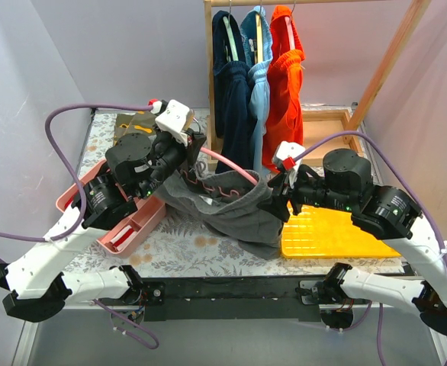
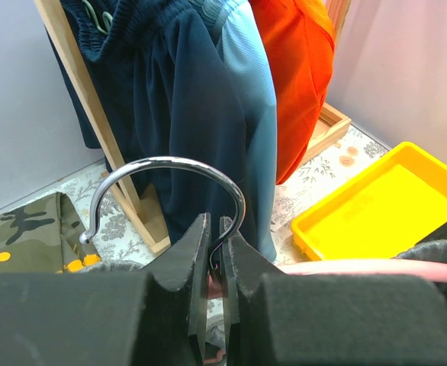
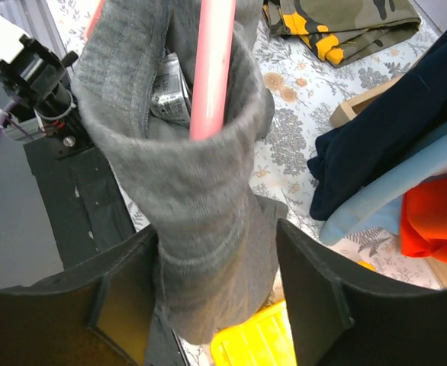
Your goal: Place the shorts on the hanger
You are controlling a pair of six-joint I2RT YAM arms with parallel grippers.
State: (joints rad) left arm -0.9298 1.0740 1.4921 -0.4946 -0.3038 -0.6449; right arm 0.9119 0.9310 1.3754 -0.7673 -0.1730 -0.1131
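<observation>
The pink hanger (image 1: 228,163) is held up over the table's middle. My left gripper (image 1: 187,149) is shut on its metal hook (image 2: 170,162), which shows pinched between the pads in the left wrist view, where the gripper (image 2: 217,226) fills the bottom. The dark grey shorts (image 1: 235,212) hang from the hanger with the waistband round one pink arm (image 3: 212,69). My right gripper (image 1: 275,200) is open at the shorts' right end. In the right wrist view the gripper (image 3: 217,235) straddles the grey cloth (image 3: 185,183), with a gap on the right side.
A pink basket (image 1: 129,226) sits under the left arm. A yellow tray (image 1: 330,232) lies at the right. A wooden rack (image 1: 208,84) at the back holds navy, light blue and orange clothes (image 1: 284,84). A camouflage garment (image 1: 136,122) lies at the back left.
</observation>
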